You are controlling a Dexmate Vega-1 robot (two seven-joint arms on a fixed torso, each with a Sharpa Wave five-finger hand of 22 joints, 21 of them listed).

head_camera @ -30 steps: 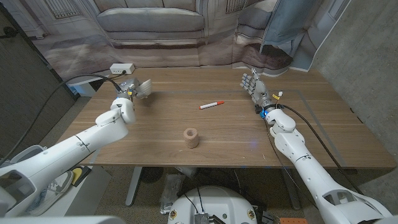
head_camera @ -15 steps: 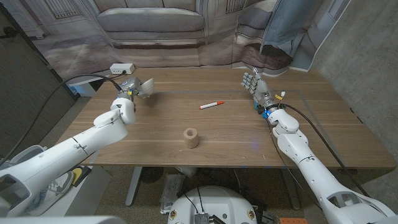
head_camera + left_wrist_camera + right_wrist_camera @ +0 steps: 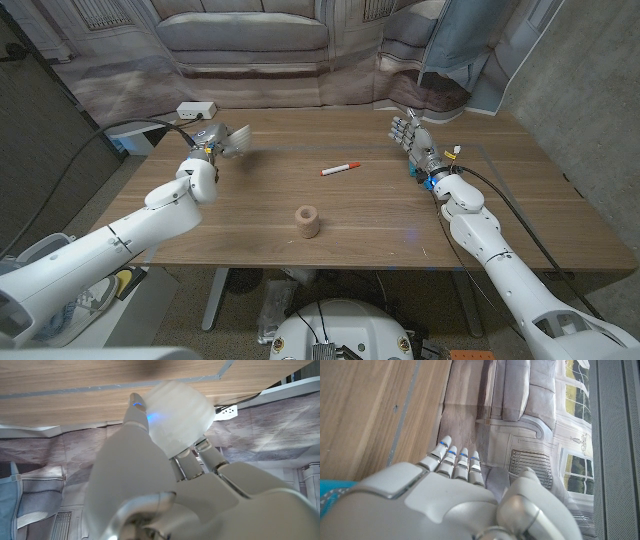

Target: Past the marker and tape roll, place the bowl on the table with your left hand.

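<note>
Behind a wooden table (image 3: 380, 215), a printed sofa backdrop is hanging as the left hand (image 3: 212, 140) is grasping a translucent white plastic bowl (image 3: 233, 141) above the far-left tabletop, beyond the red-capped white marker (image 3: 341, 168) and brown cardboard tape roll (image 3: 308, 221), apparently for placing; the right hand (image 3: 408, 133) is waiting upright, fingers released.

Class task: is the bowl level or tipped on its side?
Tipped: in the head view the left hand holds the bowl with its opening facing sideways.

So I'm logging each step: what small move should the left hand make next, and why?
Probably lower the bowl toward the table. The left hand holds it tilted above the far left of the wood, already beyond the marker and tape roll.
</note>
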